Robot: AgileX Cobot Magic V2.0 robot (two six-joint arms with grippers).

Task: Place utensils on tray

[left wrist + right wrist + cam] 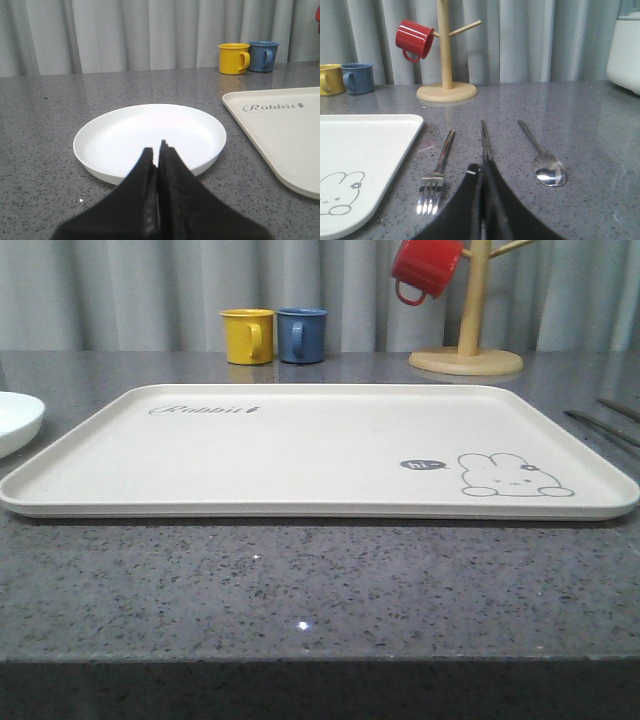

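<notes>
Silver fork [436, 176], knife [485, 139], spoon [543, 161]

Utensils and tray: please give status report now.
Left gripper shut, empty, over white plate. Right gripper shut, empty, at knife. Fork, spoon on counter beside tray; tray bare. Nothing blocking.

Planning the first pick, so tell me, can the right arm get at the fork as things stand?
Probably yes. The fork lies flat on the bare counter beside the tray, apart from the knife, just ahead of the right gripper. Nothing stands between them, though its shut jaws must open first.
</notes>
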